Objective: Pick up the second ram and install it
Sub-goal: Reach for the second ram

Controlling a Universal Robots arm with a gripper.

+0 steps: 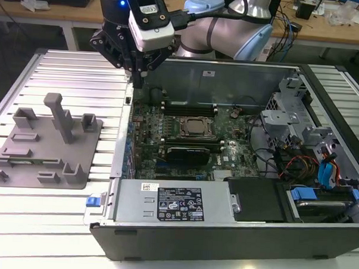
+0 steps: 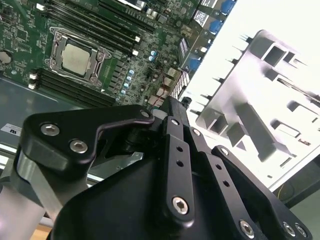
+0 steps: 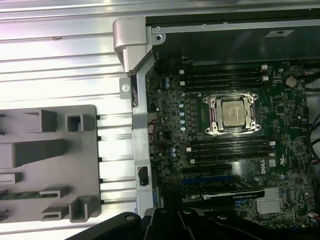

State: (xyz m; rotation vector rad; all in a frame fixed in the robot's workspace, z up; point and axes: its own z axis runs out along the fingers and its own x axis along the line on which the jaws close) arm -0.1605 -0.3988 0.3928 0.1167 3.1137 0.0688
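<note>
Green second ram (image 3: 17,195) sits in grey tray (image 3: 50,167), apart from pincer (image 1: 138,79); grip shut, empty.

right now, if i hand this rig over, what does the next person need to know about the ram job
Gripper: hovers above the case wall, between tray and motherboard. Grip shut; no ram seen in it.
Ram: a green stick lies in a tray slot, in the first wrist view.
Done: nothing that shows; ram not picked up.
Left: pick-up and install. Whether any of the board's ram slots is filled can't be told.
</note>
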